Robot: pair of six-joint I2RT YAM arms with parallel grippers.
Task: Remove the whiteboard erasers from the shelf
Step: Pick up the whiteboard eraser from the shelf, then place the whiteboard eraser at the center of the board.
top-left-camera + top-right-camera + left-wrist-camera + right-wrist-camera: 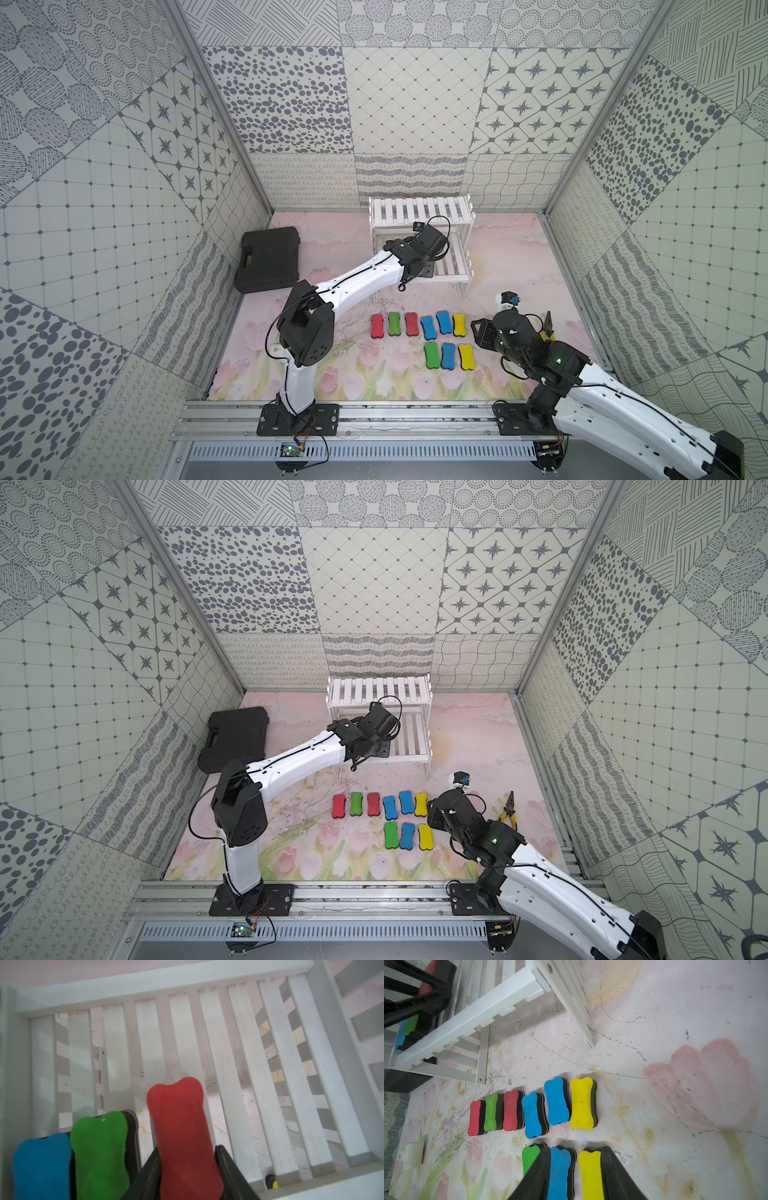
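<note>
We're seeing the left end effector (187,1148) clamping the red eraser (180,1126) at its waist, on the lower tier of the shelf (145,980), w/ a green eraser (99,1147) & blue eraser (41,1167) lying beside it. The right end effector (576,1149) is hovering unclenched, gripping nothing, over the bench (332,374), where nine erasers (428,327) are lying in two rows.

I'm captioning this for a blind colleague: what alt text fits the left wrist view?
A red eraser lies on the white slatted shelf, gripped at its sides by two dark fingers. A green eraser and a blue eraser lie side by side next to it.
</note>
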